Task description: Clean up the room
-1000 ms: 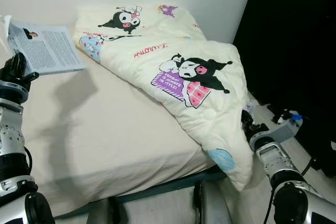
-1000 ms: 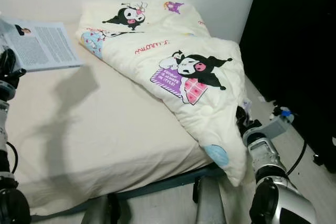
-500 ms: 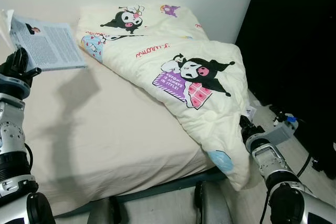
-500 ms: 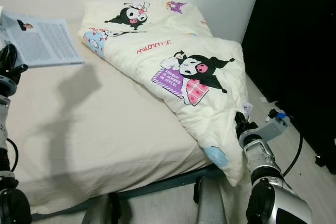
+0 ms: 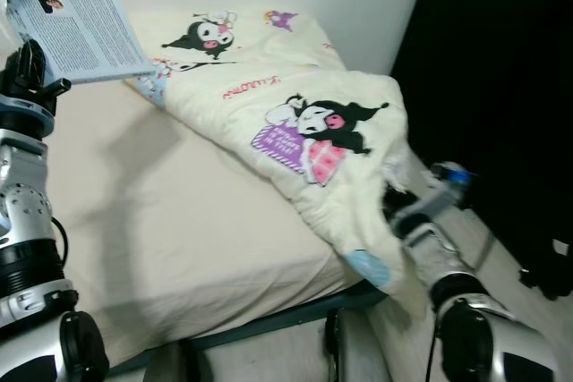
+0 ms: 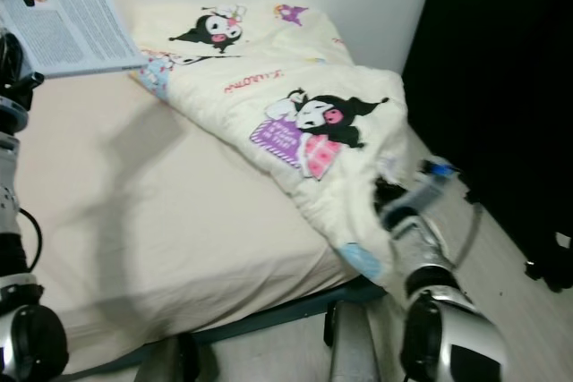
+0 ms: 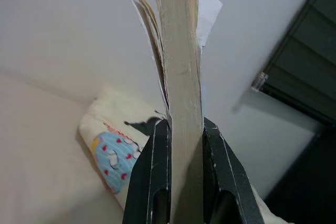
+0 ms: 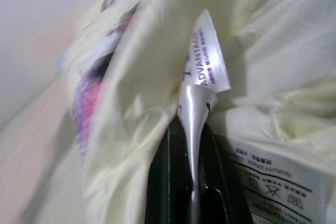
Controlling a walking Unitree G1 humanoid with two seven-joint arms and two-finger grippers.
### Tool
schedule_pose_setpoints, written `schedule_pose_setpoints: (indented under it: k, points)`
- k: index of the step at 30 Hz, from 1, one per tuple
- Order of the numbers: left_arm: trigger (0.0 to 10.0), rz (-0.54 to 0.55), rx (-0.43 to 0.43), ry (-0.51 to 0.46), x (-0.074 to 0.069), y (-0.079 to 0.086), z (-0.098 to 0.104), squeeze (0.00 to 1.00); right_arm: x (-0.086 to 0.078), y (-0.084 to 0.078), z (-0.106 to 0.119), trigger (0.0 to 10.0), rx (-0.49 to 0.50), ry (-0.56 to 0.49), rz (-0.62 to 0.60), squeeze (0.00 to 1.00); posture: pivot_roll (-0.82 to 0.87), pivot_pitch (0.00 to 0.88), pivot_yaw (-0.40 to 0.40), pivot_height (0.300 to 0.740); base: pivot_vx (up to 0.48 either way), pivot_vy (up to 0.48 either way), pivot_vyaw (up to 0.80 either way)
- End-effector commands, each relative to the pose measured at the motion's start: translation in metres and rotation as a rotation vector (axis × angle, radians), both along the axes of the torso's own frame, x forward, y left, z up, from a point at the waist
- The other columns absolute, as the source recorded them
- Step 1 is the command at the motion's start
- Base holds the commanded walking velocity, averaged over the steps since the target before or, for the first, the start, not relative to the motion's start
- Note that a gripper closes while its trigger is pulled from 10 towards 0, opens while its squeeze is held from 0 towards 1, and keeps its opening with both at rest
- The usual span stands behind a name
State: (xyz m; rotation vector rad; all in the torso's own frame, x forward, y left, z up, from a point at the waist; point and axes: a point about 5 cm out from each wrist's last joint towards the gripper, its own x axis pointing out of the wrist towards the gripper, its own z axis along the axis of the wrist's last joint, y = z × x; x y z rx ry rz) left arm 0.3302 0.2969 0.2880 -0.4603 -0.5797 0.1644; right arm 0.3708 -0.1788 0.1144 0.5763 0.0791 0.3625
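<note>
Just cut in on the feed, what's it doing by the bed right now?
The robot stands at the foot of the bed with both arms busy. Its left gripper is clamped on a book, held up above the mattress. Its right gripper is at the hanging edge of the cartoon-print comforter, shut on one of its satin labels. The comforter lies bunched across the bed's right side.

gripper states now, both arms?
Left gripper: jaws closed on the book, lifted over the bed.
Right gripper: jaws closed on the quilt's tag.
</note>
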Motion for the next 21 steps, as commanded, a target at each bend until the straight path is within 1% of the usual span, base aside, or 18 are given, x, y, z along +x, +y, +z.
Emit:
schedule_pose_setpoints:
  k: [1,2,3,4,5,6,7,8,9,10,12,13,15,17,18,19,20,21]
  points:
    - [0.0,0.021,-0.002,-0.049,-0.005,0.0,0.005,0.0,-0.011,0.041,-0.005,0.0,-0.09,-0.062,0.33,0.0,-0.06,0.099,-0.028,0.501,0.0,0.0,0.0]
    - [0.0,0.021,-0.002,-0.049,-0.005,0.0,0.005,0.0,-0.011,0.041,-0.005,0.0,-0.09,-0.062,0.33,0.0,-0.06,0.099,-0.028,0.501,0.0,0.0,0.0]
    - [0.0,0.01,-0.009,-0.043,-0.003,-0.005,0.002,0.0,-0.029,0.071,-0.015,0.0,-0.177,-0.094,0.618,0.0,-0.07,0.093,-0.033,0.501,0.0,0.0,0.0]
    - [0.0,-0.001,-0.015,-0.038,-0.001,-0.01,-0.001,0.0,-0.048,0.091,-0.025,0.0,-0.245,-0.101,0.855,0.0,-0.07,0.09,-0.035,0.501,0.0,0.0,0.0]
    - [0.0,-0.014,-0.017,-0.033,0.0,-0.015,-0.003,0.0,-0.069,0.098,-0.041,0.0,-0.32,-0.064,1.056,0.0,-0.07,0.088,-0.038,0.501,0.0,0.0,0.0]
    - [0.0,-0.014,-0.017,-0.033,0.0,-0.015,-0.003,0.0,-0.069,0.098,-0.041,0.0,-0.32,-0.064,1.056,0.0,-0.07,0.088,-0.038,0.501,0.0,0.0,0.0]
    - [0.0,-0.022,-0.018,-0.031,0.001,-0.017,-0.004,0.0,-0.082,0.099,-0.051,0.0,-0.362,-0.029,1.159,0.0,-0.07,0.088,-0.038,0.501,0.0,0.0,0.0]
    - [0.0,-0.022,-0.018,-0.031,0.001,-0.017,-0.004,0.0,-0.082,0.099,-0.051,0.0,-0.362,-0.029,1.159,0.0,-0.07,0.088,-0.038,0.501,0.0,0.0,0.0]
    - [0.0,-0.035,-0.023,-0.027,0.002,-0.022,-0.006,0.0,-0.106,0.079,-0.077,0.0,-0.482,0.109,1.336,0.0,-0.08,0.079,-0.045,0.501,0.0,0.0,0.0]
    - [0.0,-0.035,-0.023,-0.027,0.002,-0.022,-0.006,0.0,-0.106,0.079,-0.077,0.0,-0.482,0.109,1.336,0.0,-0.08,0.079,-0.045,0.501,0.0,0.0,0.0]
    - [0.0,-0.043,-0.03,-0.023,0.003,-0.025,-0.007,0.0,-0.12,0.054,-0.097,0.0,-0.579,0.256,1.404,0.0,-0.08,0.074,-0.048,0.501,0.0,0.0,0.0]
    - [0.0,-0.047,-0.034,-0.021,0.004,-0.025,-0.009,0.0,-0.124,0.043,-0.105,0.0,-0.635,0.307,1.397,0.0,-0.09,0.072,-0.05,0.501,0.0,0.0,0.0]
    - [0.0,-0.047,-0.034,-0.021,0.004,-0.025,-0.009,0.0,-0.124,0.043,-0.105,0.0,-0.635,0.307,1.397,0.0,-0.09,0.072,-0.05,0.501,0.0,0.0,0.0]
    - [0.0,-0.055,-0.045,-0.017,0.005,-0.028,-0.011,0.0,-0.126,0.028,-0.115,0.0,-0.722,0.363,1.35,0.0,-0.09,0.068,-0.05,0.501,0.0,0.0,0.0]
    - [0.0,-0.064,-0.05,-0.016,0.006,-0.03,-0.012,0.0,-0.122,0.023,-0.119,10.0,-0.779,0.383,1.271,0.0,-0.09,0.066,-0.049,0.501,0.0,0.0,0.0]
    - [0.0,-0.07,-0.053,-0.015,0.007,-0.032,-0.012,0.0,-0.121,0.019,-0.121,10.0,-0.814,0.396,1.224,0.0,-0.09,0.066,-0.049,0.501,0.0,0.0,0.0]
    - [0.0,-0.07,-0.053,-0.015,0.007,-0.032,-0.012,0.0,-0.121,0.019,-0.121,10.0,-0.814,0.396,1.224,0.0,-0.09,0.066,-0.049,0.501,0.0,0.0,0.0]
    - [0.0,-0.082,-0.054,-0.013,0.008,-0.037,-0.013,0.0,-0.116,0.014,-0.122,10.0,-0.872,0.395,1.127,0.0,-0.1,0.062,-0.05,0.501,0.0,0.0,0.0]
